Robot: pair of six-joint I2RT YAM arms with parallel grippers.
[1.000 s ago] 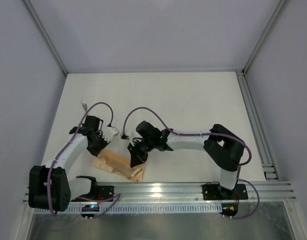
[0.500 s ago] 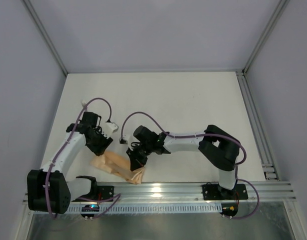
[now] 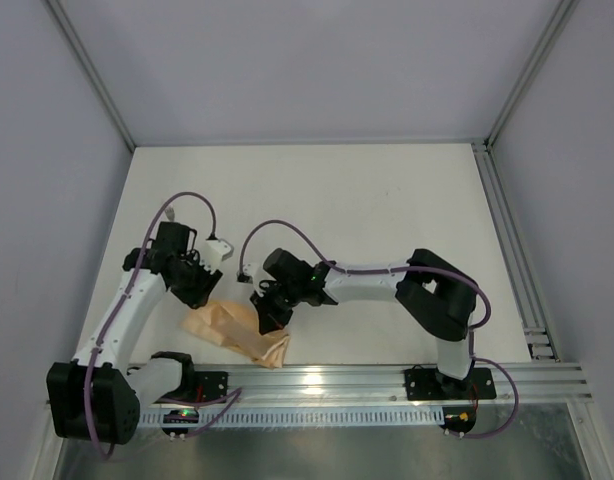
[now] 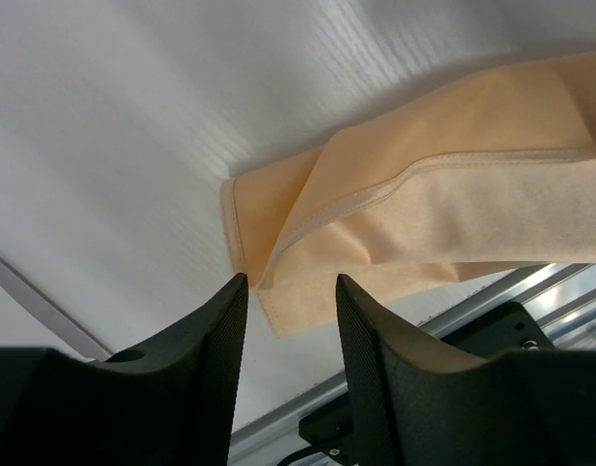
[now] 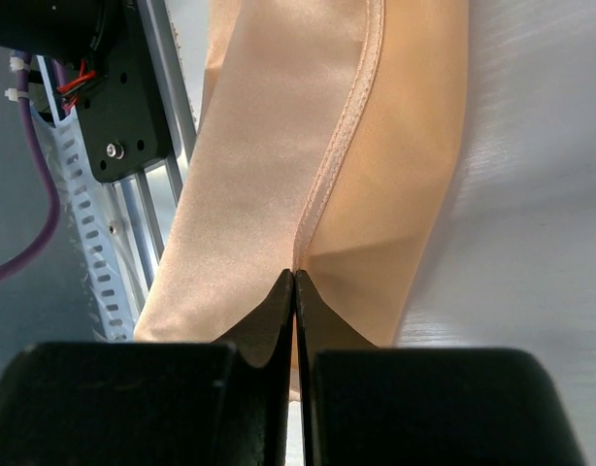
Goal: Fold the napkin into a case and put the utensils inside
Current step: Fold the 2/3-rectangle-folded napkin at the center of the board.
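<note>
At the near edge of the table (image 3: 367, 200): napkin (image 3: 237, 332), peach cloth, part-folded strip, long axis running from left-far to right-near, between both arms. Holding it: right gripper (image 5: 294, 277), closed, pinching the hemmed fold (right end). Above its left corner: left gripper (image 4: 290, 286), half open, empty, hovering just over the cloth.

The napkin (image 5: 279, 126) is soft peach-orange cloth, smooth-woven and matt with a faint sheen, its edge finished in a raised stitched hem. The bench (image 4: 133, 116) is white and matt, with fine ribbed streaks. The left hand (image 4: 291, 291) and right hand (image 5: 295, 282) look like smooth black plastic, dully glossy. At 6 o'clock in the top view runs a bright brushed-metal rail (image 3: 337, 380).
</note>
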